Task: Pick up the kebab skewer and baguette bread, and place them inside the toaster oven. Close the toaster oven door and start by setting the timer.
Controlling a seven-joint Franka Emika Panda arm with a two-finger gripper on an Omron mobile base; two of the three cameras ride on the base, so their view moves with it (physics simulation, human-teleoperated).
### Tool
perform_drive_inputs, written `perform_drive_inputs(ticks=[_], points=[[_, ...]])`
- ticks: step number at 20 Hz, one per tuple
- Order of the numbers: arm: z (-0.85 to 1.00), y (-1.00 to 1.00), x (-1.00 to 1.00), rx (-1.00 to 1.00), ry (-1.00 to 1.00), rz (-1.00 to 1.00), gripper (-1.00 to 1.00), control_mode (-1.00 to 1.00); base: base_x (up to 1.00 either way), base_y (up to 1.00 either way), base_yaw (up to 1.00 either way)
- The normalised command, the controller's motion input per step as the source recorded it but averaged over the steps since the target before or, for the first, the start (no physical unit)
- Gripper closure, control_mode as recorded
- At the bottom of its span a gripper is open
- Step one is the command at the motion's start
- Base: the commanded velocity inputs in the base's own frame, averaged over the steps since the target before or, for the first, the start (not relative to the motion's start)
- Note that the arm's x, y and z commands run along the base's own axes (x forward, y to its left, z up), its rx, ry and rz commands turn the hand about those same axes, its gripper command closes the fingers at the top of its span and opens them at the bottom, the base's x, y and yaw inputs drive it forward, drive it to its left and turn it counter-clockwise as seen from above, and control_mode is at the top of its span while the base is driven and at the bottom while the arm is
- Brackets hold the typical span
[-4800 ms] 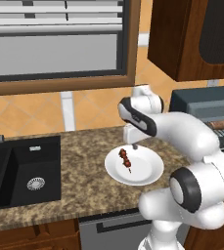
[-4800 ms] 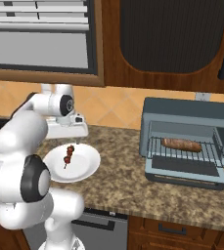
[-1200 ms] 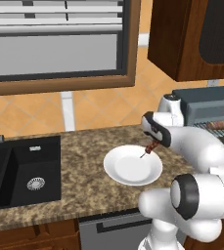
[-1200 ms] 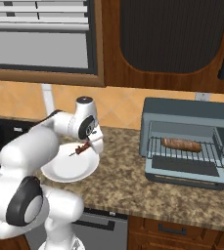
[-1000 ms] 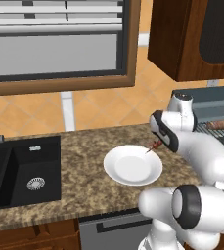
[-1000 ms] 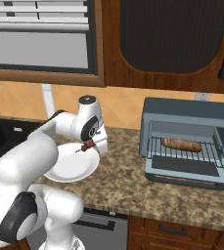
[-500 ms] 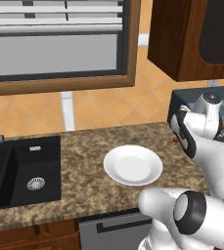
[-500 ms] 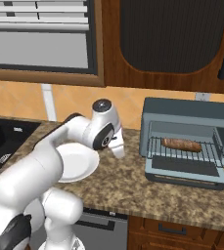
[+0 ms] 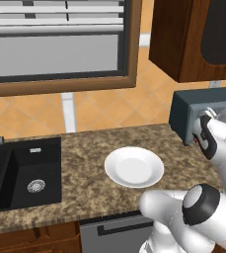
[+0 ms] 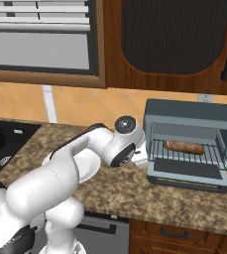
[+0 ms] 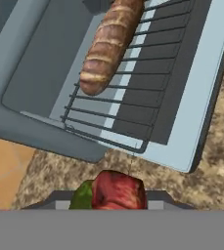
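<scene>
In the hand view my gripper (image 11: 112,199) is shut on the kebab skewer (image 11: 117,189), whose red meat and green chunk hide the fingertips. Just ahead lies the toaster oven door (image 11: 207,83), dropped open and flat. Past it, the baguette bread (image 11: 111,46) lies lengthwise on the wire rack (image 11: 128,110). From the right base view my gripper (image 10: 141,156) hovers over the counter just left of the blue-grey toaster oven (image 10: 184,111), with the baguette bread (image 10: 184,147) inside on the rack.
A bare white plate (image 9: 134,166) sits on the speckled counter (image 9: 85,183), left of my arm. A dark sink (image 9: 20,173) is set in at the far left. Dark wooden cabinets (image 10: 169,39) hang above the oven.
My arm has swung right from above the plate to the front of the toaster oven, carrying the skewer. The plate is left bare. The baguette stays on the rack.
</scene>
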Motion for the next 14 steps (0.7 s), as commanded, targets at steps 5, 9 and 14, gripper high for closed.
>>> perform_drive_inputs(ticks=[5, 9, 14], points=[[0.00, -0.67, 0.00, 0.03, -0.21, -0.03, 1.00, -1.00, 0.00, 0.00, 0.00], [0.00, -0.76, 0.00, 0.05, -0.03, 0.01, 1.00, -1.00, 0.00, 0.00, 0.00], [0.00, -0.61, 0.14, 0.02, 0.00, 0.06, 1.00, -1.00, 0.00, 0.00, 0.00]])
